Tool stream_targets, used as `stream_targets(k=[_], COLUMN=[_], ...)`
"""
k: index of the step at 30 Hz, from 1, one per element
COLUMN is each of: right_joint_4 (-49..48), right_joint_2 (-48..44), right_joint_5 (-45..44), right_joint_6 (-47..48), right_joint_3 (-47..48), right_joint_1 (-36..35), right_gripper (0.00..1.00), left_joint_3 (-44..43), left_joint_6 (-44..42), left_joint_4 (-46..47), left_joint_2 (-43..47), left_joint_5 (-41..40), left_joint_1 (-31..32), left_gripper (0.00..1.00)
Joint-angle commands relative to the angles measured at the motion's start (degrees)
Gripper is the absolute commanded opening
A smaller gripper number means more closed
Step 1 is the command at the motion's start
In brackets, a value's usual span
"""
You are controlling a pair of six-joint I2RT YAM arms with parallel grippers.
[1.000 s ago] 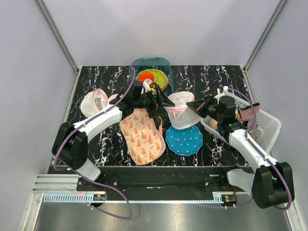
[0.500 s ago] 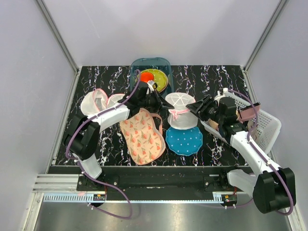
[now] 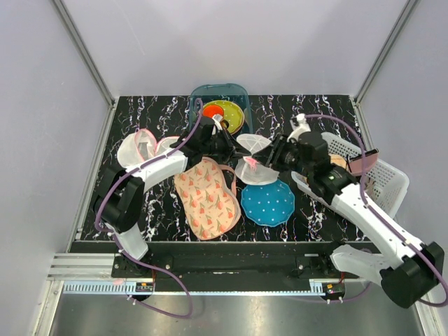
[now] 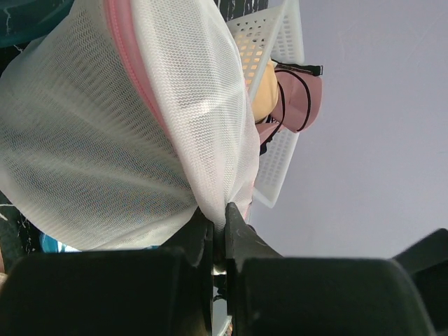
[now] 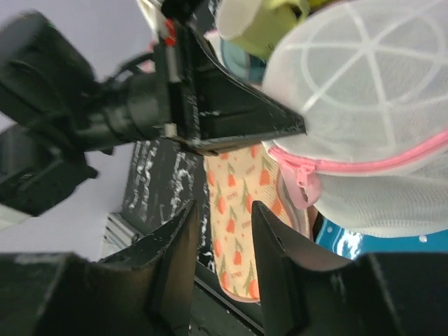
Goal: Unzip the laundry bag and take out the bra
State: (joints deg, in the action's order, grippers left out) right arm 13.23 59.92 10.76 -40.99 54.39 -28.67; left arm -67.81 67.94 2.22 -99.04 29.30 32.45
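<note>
The laundry bag (image 3: 256, 159), a round white mesh pouch with pink zip trim, sits tilted at the table's middle. My left gripper (image 3: 234, 149) is shut on a fold of its mesh (image 4: 210, 140) at the left side; the pinch shows plainly in the left wrist view (image 4: 222, 213). My right gripper (image 3: 274, 155) is open beside the bag's right side, touching nothing. In the right wrist view its jaws (image 5: 222, 220) stand apart below and left of the pink zip pull (image 5: 301, 185) on the bag (image 5: 364, 119). The bra is hidden.
A pink floral fabric piece (image 3: 206, 197) and a blue dotted mat (image 3: 267, 203) lie in front of the bag. A second mesh pouch (image 3: 143, 147) lies at the left. A teal bin (image 3: 231, 91) stands behind, and a white basket (image 3: 381, 182) with pink items at the right.
My left gripper has shut on the bag's mesh. My right gripper has opened and moved left toward the bag, which has shifted and tilted a little to the left.
</note>
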Motion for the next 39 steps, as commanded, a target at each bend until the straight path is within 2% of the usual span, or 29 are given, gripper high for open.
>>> stream_targets(k=[1, 12, 22, 23, 28, 31, 39], right_joint_4=[2.85, 3.2, 1.27, 1.01, 1.09, 1.36, 3.55], right_joint_2=[5.2, 11.26, 14.96, 14.96, 14.08, 13.03, 10.83], right_joint_5=[-3.73, -8.92, -8.57, -8.65, -10.5, -12.87, -16.47], right_joint_6=[1.97, 3.64, 3.9, 4.16, 4.34, 4.6, 5.31], right_joint_3=[0.1, 2.38, 4.23, 4.67, 4.94, 4.41, 2.56], right_joint_1=[-3.58, -4.29, -4.21, -4.21, -4.21, -4.21, -4.12], right_gripper=[0.42, 0.44, 0.43, 0.41, 0.1, 0.0, 0.0], left_joint_3=[-2.85, -2.68, -3.2, -3.2, -3.64, -3.91, -4.43], left_joint_6=[-1.58, -2.11, -2.81, -2.9, -4.04, -4.57, -5.89], left_joint_4=[-0.37, -0.64, -0.99, -0.99, -2.04, -2.04, -4.06], left_joint_2=[3.16, 3.86, 3.86, 3.86, 3.86, 3.86, 3.59], left_joint_5=[-0.82, -0.73, 0.14, 0.32, 0.23, 0.32, 0.93], left_joint_1=[-0.01, -0.01, -0.01, 0.07, -0.01, -0.01, -0.28], left_gripper=[0.0, 0.0, 0.0, 0.0, 0.0, 0.0, 0.0])
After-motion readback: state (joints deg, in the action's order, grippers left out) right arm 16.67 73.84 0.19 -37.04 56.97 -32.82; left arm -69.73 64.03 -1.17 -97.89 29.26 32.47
